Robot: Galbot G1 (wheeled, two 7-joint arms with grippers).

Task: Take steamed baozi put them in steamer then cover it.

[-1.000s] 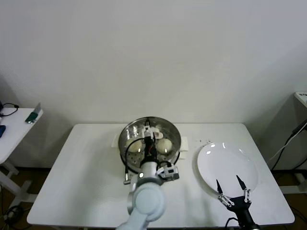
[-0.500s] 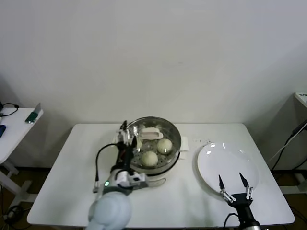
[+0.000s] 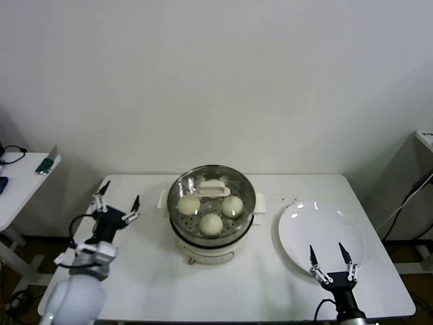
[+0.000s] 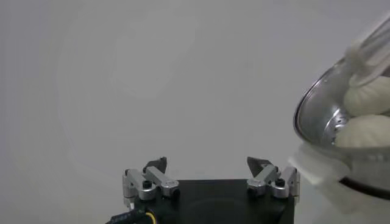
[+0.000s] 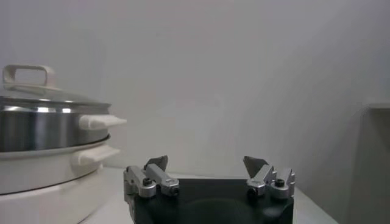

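Left gripper (image 3: pixel 116 208) hangs wide and empty at nine o'clock of the steamer (image 3: pixel 212 215) — glass cover (image 3: pixel 212 198) on, baozi (image 3: pixel 211 223) inside — nothing apparently remains; right gripper (image 3: pixel 331 261) idles wide over the plate (image 3: pixel 318 230).

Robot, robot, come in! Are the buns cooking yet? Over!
Left gripper open, empty, beside steamer. Right gripper open over plate. Buns inside, lid on. Nothing in the way.

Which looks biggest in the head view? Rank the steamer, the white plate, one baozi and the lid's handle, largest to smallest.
1. Steamer and white plate: close in apparent width, too alike to rank.
2. A baozi.
3. The lid's handle, a slim bar roughly a bun long, so that order is unsure.
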